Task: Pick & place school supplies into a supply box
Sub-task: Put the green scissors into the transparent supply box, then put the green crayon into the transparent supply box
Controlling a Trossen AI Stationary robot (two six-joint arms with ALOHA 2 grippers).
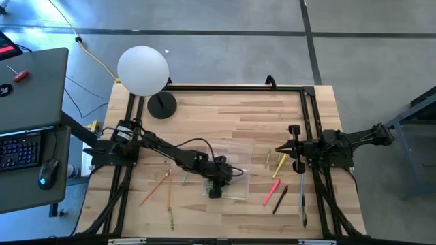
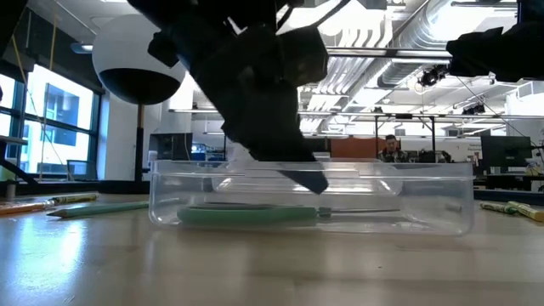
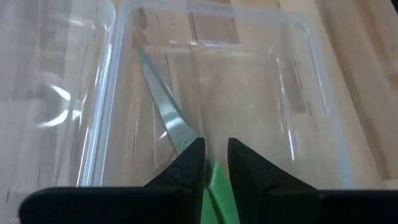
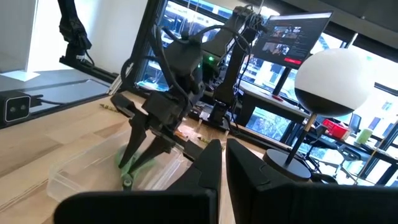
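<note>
Sitting on a light wooden table, far left: two pencils lying loose beside the black frame. Standing near the back: a white globe lamp.

Reaching down into the clear supply box in the middle: the left gripper. Lying flat on the box floor: the green-handled scissors, blades pointing away from the wrist. Standing a little apart on each side of the green handle: the two fingers. Pinching or just letting go? Cannot tell.

Doing this step well, most likely: opening the fingers all the way, lifting straight up, not bumping the thin box walls, not dragging the scissors back out.

Waiting farther right: more pens and a pencil, a pink pen among them. Hanging at the right edge above them: the right gripper, fingers pressed together, holding nothing.
</note>
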